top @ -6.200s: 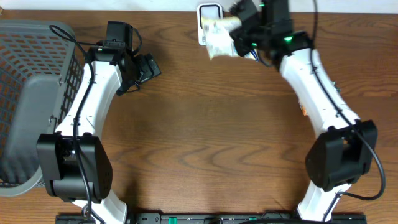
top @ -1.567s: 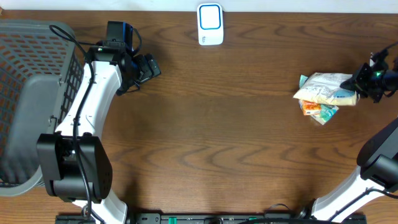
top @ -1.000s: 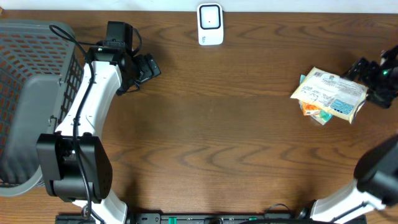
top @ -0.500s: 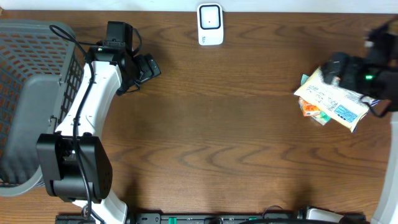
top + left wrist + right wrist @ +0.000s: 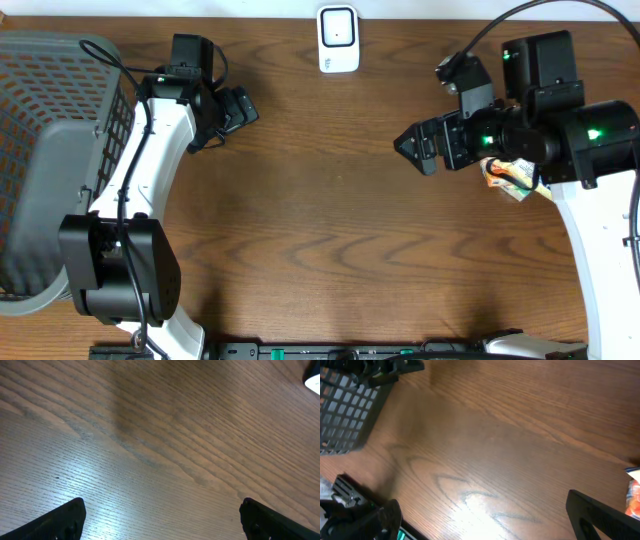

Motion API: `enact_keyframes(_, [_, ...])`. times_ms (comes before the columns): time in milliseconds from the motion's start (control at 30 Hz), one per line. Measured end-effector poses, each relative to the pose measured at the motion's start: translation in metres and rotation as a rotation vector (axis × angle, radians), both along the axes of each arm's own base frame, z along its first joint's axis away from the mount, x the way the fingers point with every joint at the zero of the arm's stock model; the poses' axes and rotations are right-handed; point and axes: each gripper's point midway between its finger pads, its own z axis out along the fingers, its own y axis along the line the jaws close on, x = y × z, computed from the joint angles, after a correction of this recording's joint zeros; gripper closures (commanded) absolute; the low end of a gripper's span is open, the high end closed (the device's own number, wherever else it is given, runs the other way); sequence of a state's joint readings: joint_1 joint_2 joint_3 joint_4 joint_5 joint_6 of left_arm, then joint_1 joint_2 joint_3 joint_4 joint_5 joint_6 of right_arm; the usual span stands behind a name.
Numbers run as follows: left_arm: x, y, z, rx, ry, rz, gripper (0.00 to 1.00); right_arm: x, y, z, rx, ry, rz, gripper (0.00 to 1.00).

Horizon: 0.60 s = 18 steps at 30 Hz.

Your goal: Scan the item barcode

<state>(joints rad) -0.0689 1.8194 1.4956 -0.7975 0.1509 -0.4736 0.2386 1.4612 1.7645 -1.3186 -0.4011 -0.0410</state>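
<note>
The item is a pile of snack packets, of which only an orange and white edge point(image 5: 506, 178) shows from under my right arm at the table's right side. A sliver of the packets point(image 5: 635, 494) also shows at the right border of the right wrist view. My right gripper point(image 5: 413, 146) points left, well to the left of the packets, open and empty. Bare wood lies between its fingers point(image 5: 600, 516). The white barcode scanner point(image 5: 338, 38) stands at the back centre. Far to the left, my left gripper point(image 5: 238, 107) hangs open over bare table, with its fingers point(image 5: 65, 520) wide apart.
A grey mesh basket point(image 5: 50, 120) fills the left side of the table, and its corner point(image 5: 345, 415) appears in the right wrist view. The scanner's white corner point(image 5: 314, 380) peeks in at the top right of the left wrist view.
My right arm has swung from the table's right edge leftward across the packets, which stay lying on the table. The left arm has not moved.
</note>
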Motion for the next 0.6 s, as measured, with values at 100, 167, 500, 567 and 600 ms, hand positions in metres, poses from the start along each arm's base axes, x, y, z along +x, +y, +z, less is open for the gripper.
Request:
enact_keyframes(100, [0.0,0.0,0.0,0.0,0.0,0.0,0.02,-0.001,0.001,-0.001,-0.012,0.002,0.003,0.01])
enact_keyframes(167, [0.0,0.0,0.0,0.0,0.0,0.0,0.02,-0.002,-0.001,-0.003,-0.021,0.006,0.0,0.01])
enact_keyframes(500, [0.0,0.0,0.0,0.0,0.0,0.0,0.02,0.02,-0.012,0.0,-0.084,-0.087,-0.051,0.01])
enact_keyframes(567, [0.0,0.0,0.0,0.0,0.0,0.0,0.02,0.029,-0.015,0.0,-0.099,-0.131,-0.07,0.01])
enact_keyframes(600, [0.0,0.0,0.0,0.0,0.0,0.0,0.02,0.035,-0.016,0.0,-0.103,-0.164,-0.077,0.01])
